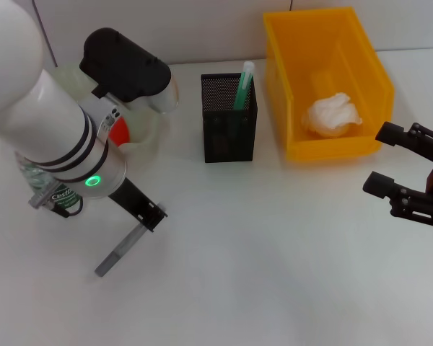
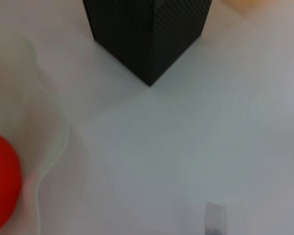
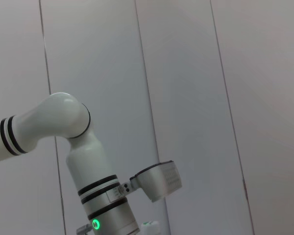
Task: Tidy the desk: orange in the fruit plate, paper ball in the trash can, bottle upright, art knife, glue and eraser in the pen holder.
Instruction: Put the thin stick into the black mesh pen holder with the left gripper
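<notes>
Left hand (image 1: 146, 216) grips grey art knife (image 1: 120, 251); right hand (image 1: 390, 166) gapes empty.

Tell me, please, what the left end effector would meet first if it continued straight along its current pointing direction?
Most likely the table: the left end effector angles down right with the grey art knife in its grip, though depth is unclear.

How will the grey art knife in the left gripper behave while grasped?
The art knife looks thin, straight and flat, so it is probably stiff, light and unlikely to roll. Held above the smooth table, it may slide or pivot if the left gripper holds it off-centre.
</notes>
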`<move>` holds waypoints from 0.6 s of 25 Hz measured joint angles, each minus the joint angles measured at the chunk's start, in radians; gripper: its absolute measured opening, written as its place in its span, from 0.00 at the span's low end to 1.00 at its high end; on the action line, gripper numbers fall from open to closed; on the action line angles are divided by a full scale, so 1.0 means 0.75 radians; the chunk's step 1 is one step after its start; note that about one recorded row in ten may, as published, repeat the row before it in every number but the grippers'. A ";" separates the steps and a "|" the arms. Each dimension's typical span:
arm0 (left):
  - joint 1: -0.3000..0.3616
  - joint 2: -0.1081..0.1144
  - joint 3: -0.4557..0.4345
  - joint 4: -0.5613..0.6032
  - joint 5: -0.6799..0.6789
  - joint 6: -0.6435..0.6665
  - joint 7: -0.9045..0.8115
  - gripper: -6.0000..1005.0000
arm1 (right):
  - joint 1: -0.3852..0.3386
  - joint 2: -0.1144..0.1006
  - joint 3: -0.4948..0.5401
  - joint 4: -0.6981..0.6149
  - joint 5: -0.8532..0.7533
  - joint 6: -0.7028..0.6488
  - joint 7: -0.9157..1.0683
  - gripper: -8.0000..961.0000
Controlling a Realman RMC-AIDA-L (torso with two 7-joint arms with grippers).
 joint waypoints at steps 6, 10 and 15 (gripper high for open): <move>-0.007 0.000 -0.009 0.002 -0.018 -0.069 0.000 0.13 | -0.004 0.000 0.000 0.000 0.000 0.002 0.000 0.87; -0.016 0.000 -0.018 0.007 -0.027 -0.131 0.000 0.13 | -0.009 -0.001 0.002 0.000 -0.001 0.004 0.000 0.87; -0.017 0.000 -0.020 0.035 -0.028 -0.182 0.000 0.13 | -0.018 -0.002 0.004 0.000 -0.005 0.004 0.000 0.87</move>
